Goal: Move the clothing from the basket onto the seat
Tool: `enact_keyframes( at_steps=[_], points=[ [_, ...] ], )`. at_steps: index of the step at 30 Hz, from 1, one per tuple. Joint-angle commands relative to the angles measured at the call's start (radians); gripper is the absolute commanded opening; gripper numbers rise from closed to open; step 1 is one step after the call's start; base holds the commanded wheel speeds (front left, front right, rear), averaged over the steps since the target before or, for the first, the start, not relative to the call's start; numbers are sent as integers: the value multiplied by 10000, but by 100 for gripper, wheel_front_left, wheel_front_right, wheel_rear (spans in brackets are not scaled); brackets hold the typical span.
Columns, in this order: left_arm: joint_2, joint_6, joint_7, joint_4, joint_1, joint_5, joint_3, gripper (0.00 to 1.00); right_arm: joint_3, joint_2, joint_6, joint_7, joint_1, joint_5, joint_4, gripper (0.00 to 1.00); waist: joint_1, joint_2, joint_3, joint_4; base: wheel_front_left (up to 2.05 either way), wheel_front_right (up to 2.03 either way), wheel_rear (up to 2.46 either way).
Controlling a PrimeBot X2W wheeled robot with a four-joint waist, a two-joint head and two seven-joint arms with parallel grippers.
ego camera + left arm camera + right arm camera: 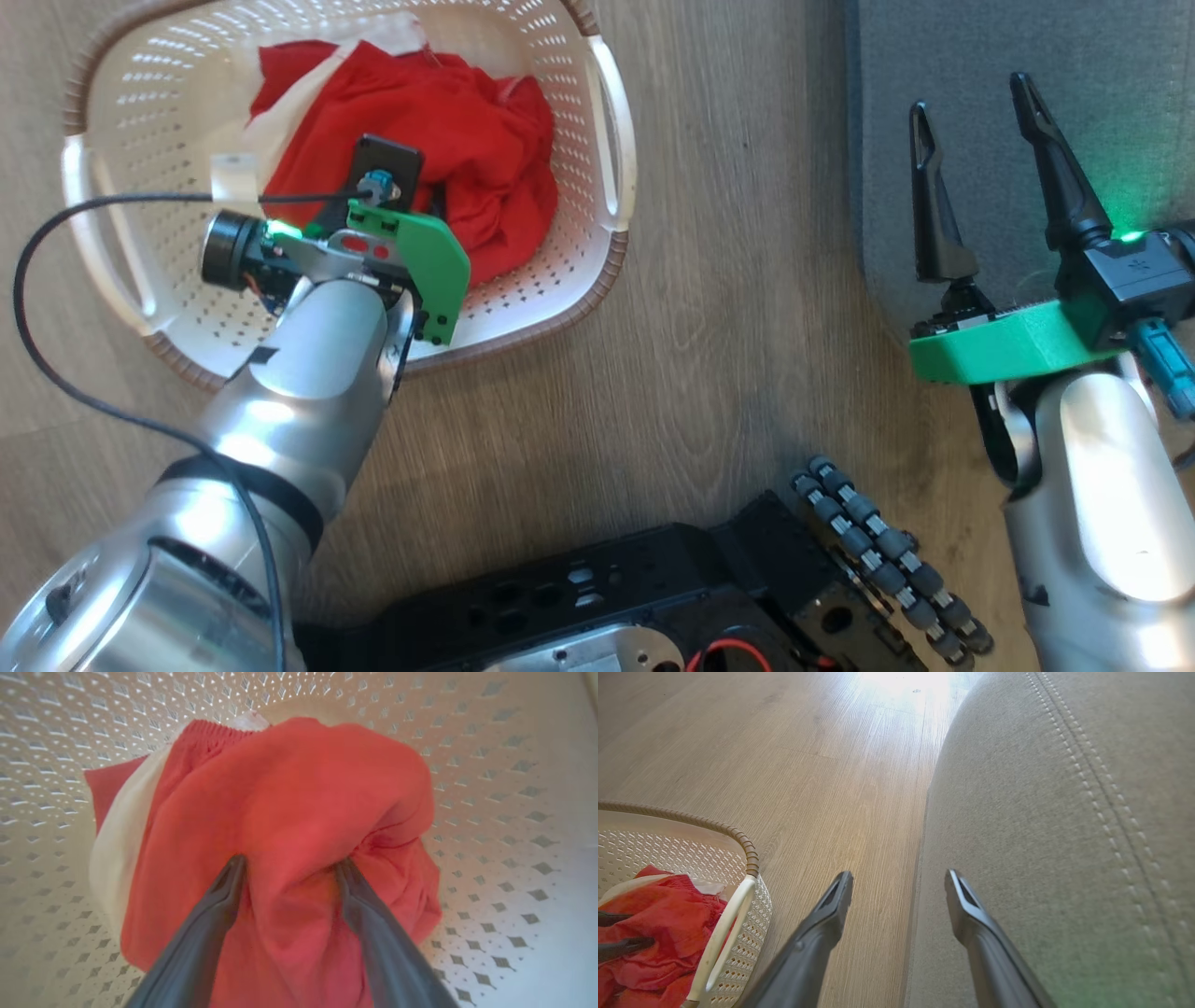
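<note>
Spread wide, the left gripper point(290, 861) is pressed into the red clothing point(299, 793), a fold bulging between its fingers; the clothing is heaped in the basket point(490, 788). The right gripper point(971, 93), jaws apart, is held above the seat point(1074, 47) edge.

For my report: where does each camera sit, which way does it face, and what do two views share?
Head view: on the head, facing down at the basket, left, and the seat, right; the left forearm and the right gripper show.
Left wrist view: on the left wrist, facing into the basket; the left gripper stands open around a fold of the clothing.
Right wrist view: on the right wrist, facing along the seat's edge; its open fingers show.
Shared: head and right wrist views show basket, clothing, seat.
</note>
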Motion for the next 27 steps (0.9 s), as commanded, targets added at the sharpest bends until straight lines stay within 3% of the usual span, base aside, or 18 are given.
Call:
enact_keyframes(
  at_steps=[1,4,5,6,7,17,27],
  points=[
    [91,-18,-68,55,81,-119,-13,100,232,71,10,12,289,172,-37,100,0,-1,193,-118,0,0,0],
    [91,-177,24,293,-217,-359,-173,100,239,82,10,12,237,193,-97,100,0,-1,399,-154,0,0,0],
    [91,-216,76,351,-271,-410,-216,85,240,84,10,12,226,191,-106,100,0,-1,428,-155,0,0,0],
    [91,-255,120,396,-314,-457,-260,36,240,86,10,12,211,187,-107,100,0,-1,449,-152,0,0,0],
    [91,-301,149,430,-343,-508,-303,0,243,84,10,12,194,182,-99,100,0,-1,458,-144,0,0,0],
    [91,-376,-37,577,-87,-1032,-559,0,290,63,10,12,85,98,-17,100,0,-1,-24,85,0,0,0],
    [91,-396,-668,550,879,-1720,-602,0,393,15,10,12,167,-11,291,100,0,-1,-1761,332,0,0,0]
  ],
)
